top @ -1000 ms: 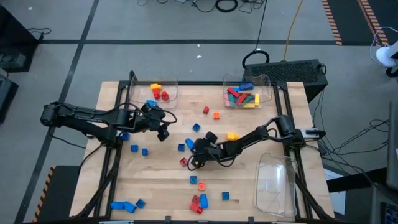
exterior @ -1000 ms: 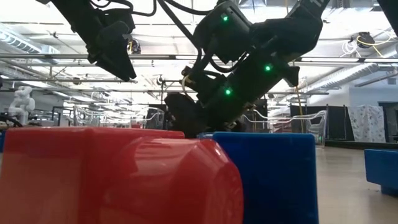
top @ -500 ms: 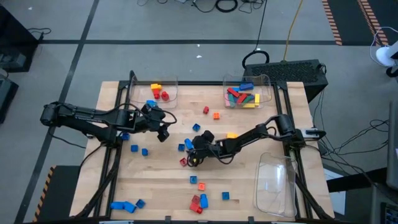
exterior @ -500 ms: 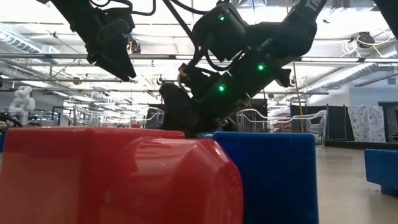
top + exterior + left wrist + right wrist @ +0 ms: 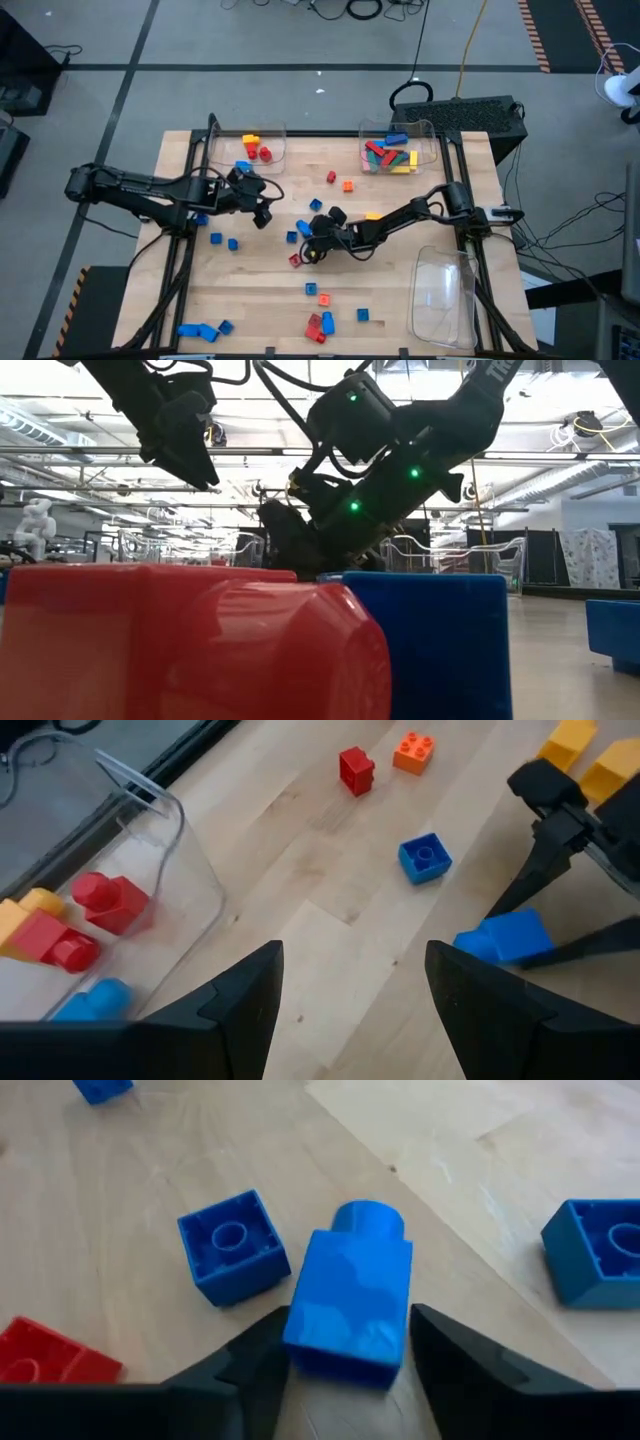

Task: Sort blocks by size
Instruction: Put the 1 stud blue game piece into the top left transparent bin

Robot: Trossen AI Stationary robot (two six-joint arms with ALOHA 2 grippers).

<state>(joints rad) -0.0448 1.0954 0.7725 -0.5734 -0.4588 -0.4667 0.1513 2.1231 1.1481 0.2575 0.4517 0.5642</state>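
Loose blocks in blue, red, orange and yellow lie scattered over the wooden table. My right gripper is at mid-table, closing on a blue block with one round stud; in the left wrist view this blue block shows between dark fingers. A square blue block and a red block lie beside it on the table. My left gripper hangs open above the table near the back-left tray, with nothing between its fingers. My right gripper is closing on the blue block between its two fingers, on two opposite sides near its base end. The fingers slant down from the table's right and lie along the block, whose stud points away from them. I cannot tell whether the block is on the table or just clear of it.
The back-left tray holds red, yellow and blue blocks. A back-right tray holds several blocks. A clear tray lies at the near right. In the low view, a big red block and a blue one fill the foreground.
My right gripper has edged a little toward the table's left edge, staying low among the blue blocks at mid-table.
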